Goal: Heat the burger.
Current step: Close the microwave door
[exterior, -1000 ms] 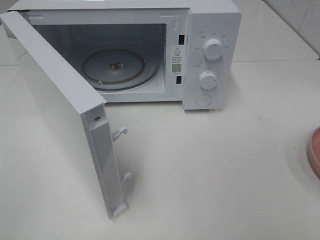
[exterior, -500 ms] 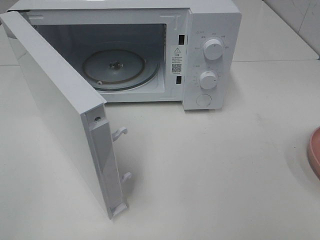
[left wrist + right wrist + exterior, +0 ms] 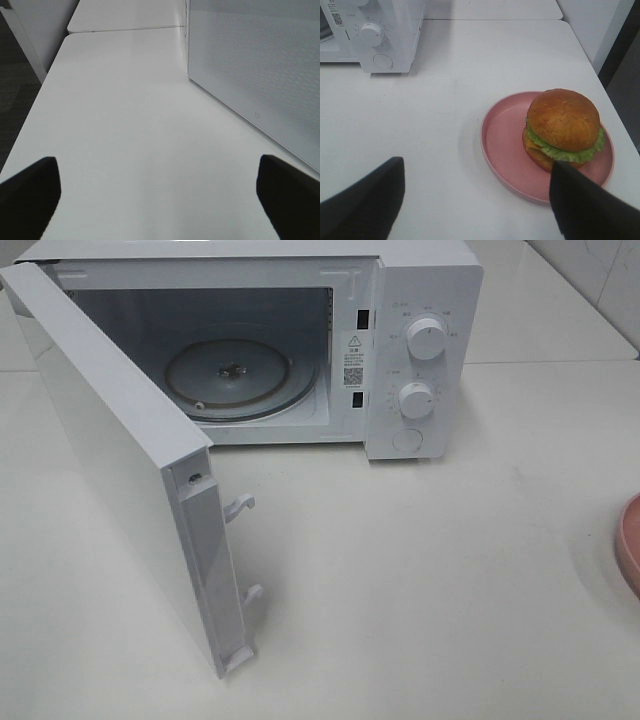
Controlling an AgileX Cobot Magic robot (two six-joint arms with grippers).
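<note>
Two big things are ready: worktop [image 3: 450,570] and microwave [image 3: 420,300], door [image 3: 110,450] swung open. Burger [image 3: 563,127] sits on the pink plate [image 3: 505,145], untouched. Both end effectors, left [image 3: 160,197] and right [image 3: 480,200], gape empty. Next I'd guess right grabs it.

Plate [image 3: 632,545] cut off, dial labels unreadable.

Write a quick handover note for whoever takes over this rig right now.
Left gripper: jaws open, empty, over bare table beside the microwave door.
Right gripper: jaws open, empty, close to the burger.
Burger sits on the pink plate, right of the microwave.
Done: door open, turntable bare.
Left: grasp burger, load it, shut door, start heating.
</note>
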